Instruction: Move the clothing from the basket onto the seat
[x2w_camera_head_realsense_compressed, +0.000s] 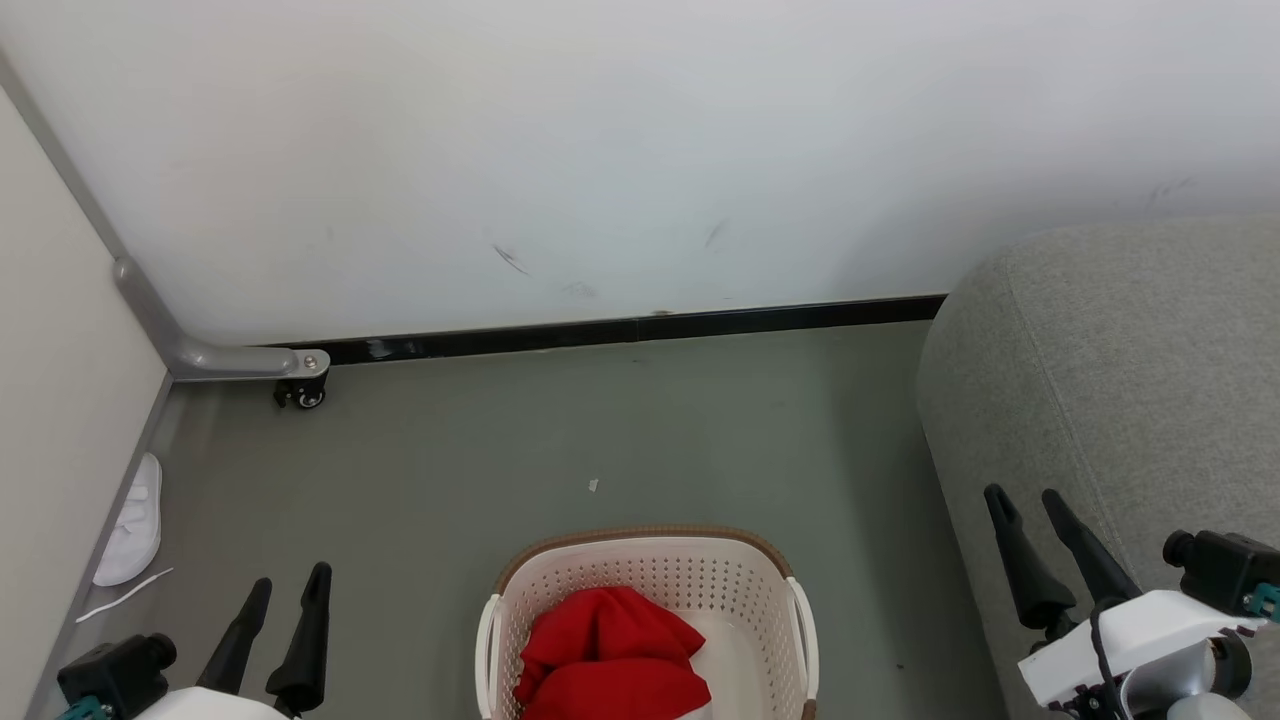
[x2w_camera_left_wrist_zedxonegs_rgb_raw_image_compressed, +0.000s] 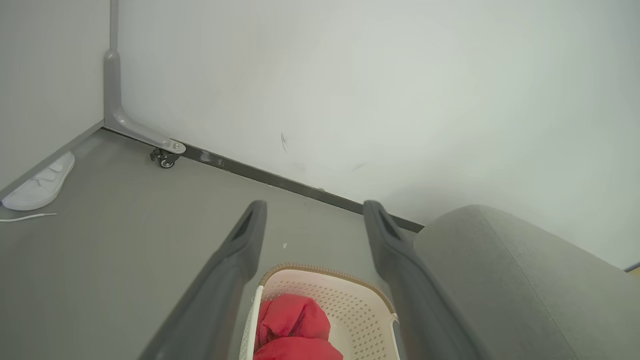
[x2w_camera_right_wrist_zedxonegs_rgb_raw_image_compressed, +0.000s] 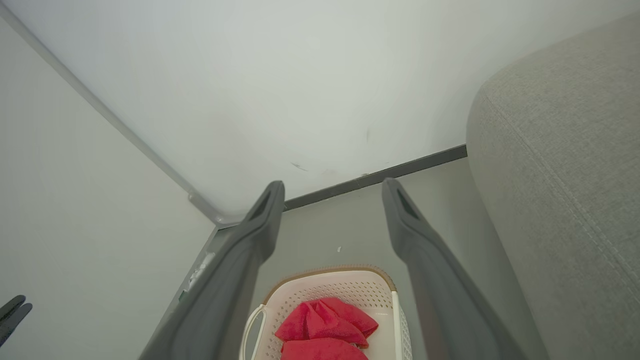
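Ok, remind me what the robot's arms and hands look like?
Both the left hand and right hand have two long, tapered dark fingers, matte grey up close with a slot near each tip. Each sits on a white wrist shell carrying a black camera block with a small teal part. The right wrist also shows a thin black cable and a silver joint.

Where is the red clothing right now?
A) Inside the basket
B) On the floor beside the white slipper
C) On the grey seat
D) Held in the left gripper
A: the clothing lies bunched inside the basket. The left gripper and the right gripper are both open and empty, and no red shows on the seat.
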